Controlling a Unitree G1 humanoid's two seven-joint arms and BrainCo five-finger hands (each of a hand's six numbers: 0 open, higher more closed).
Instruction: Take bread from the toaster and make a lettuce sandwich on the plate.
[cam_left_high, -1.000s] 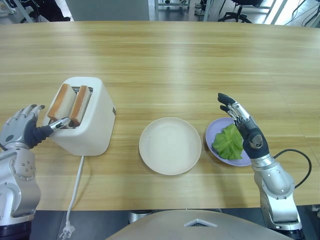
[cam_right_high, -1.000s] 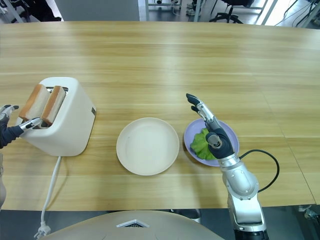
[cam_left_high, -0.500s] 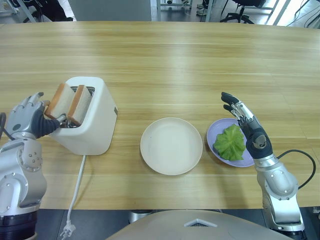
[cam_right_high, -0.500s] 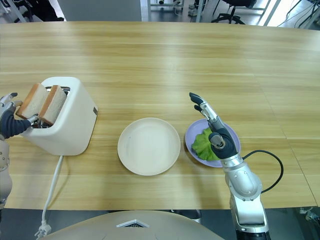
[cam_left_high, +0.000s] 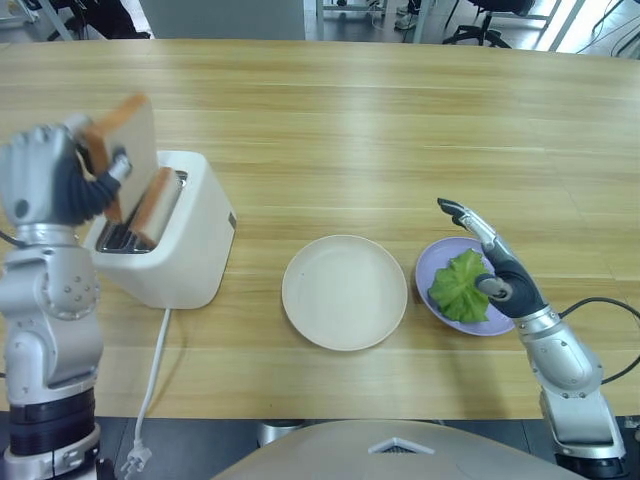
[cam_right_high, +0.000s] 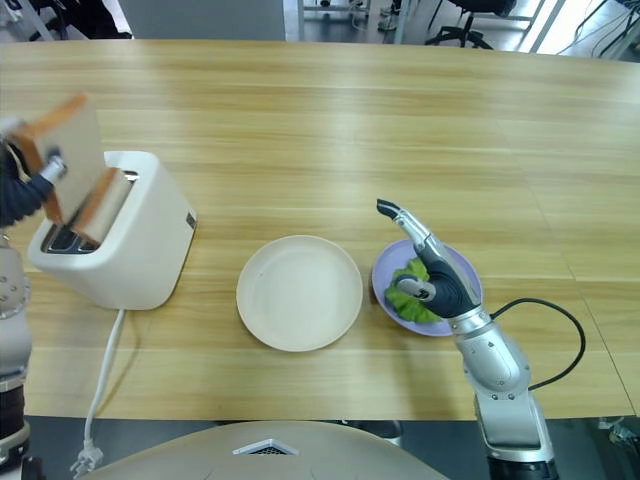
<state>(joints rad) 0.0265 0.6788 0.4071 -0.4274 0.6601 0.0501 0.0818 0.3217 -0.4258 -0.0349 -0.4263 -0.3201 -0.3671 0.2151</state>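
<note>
My left hand (cam_left_high: 48, 185) is shut on a toast slice (cam_left_high: 128, 135), holding it tilted in the air above the left slot of the white toaster (cam_left_high: 190, 250). A second slice (cam_left_high: 154, 200) still stands in the right slot. The cream plate (cam_left_high: 345, 292) lies bare at the table's centre. A green lettuce leaf (cam_left_high: 455, 290) rests on a small purple dish (cam_left_high: 424, 285) to its right. My right hand (cam_left_high: 502, 282) hovers well above the dish's right side with fingers stretched out, holding nothing.
The toaster's white cord (cam_left_high: 152, 385) runs to the front table edge with its plug hanging off. The wooden table (cam_left_high: 350, 130) stretches wide behind the objects. A black cable (cam_left_high: 610, 305) loops by my right forearm. Office chairs stand beyond the far edge.
My left hand closed on the left toast slice and lifted it up out of the toaster. My right hand turned a little above the lettuce dish.
</note>
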